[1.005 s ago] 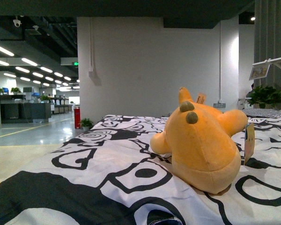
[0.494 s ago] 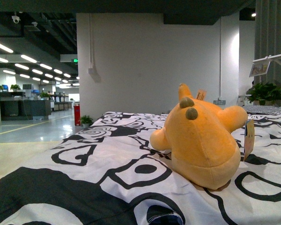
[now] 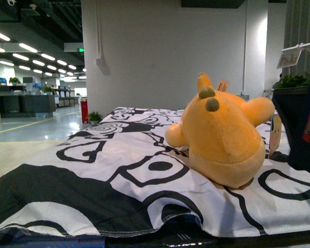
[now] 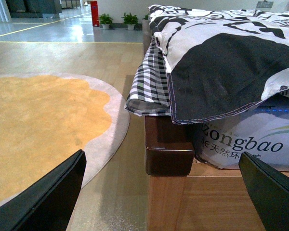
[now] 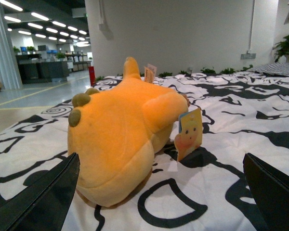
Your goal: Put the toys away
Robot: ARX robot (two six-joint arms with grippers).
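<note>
A wide floor (image 4: 62,45) lies open beside the bed (image 4: 168,144), running clear to far desks and a white wall (image 3: 160,57). On it, near the bed's corner, lies a round rug (image 4: 38,120), orange with a pale scalloped border; its edge stops short of the wooden frame, with a bare strip of floor between.

A black-and-white quilt (image 3: 93,170) covers the bed. Its hem hangs over the near edge in the front view, and in the left wrist view it drapes past the corner over a checked sheet (image 4: 149,86) and a printed mattress (image 4: 241,144).

The plush (image 3: 222,139) lies on the quilt, right of the middle in the front view and set back from the near hem. The quilt to its left is flat and open right to the bed's side edge. A dark shape (image 3: 299,129) with a red patch stands at the right edge of that view, near the plush; what it is cannot be told.

The right gripper (image 5: 161,156) hangs over the quilt with its jaws spread wide, facing the plush (image 5: 115,139) and holding nothing. The left gripper (image 4: 161,155) is low beside the bed's corner, off the quilt, jaws likewise wide apart and empty.

A small paper tag (image 5: 189,134) stands against the plush's side, its lower edge on the quilt.
</note>
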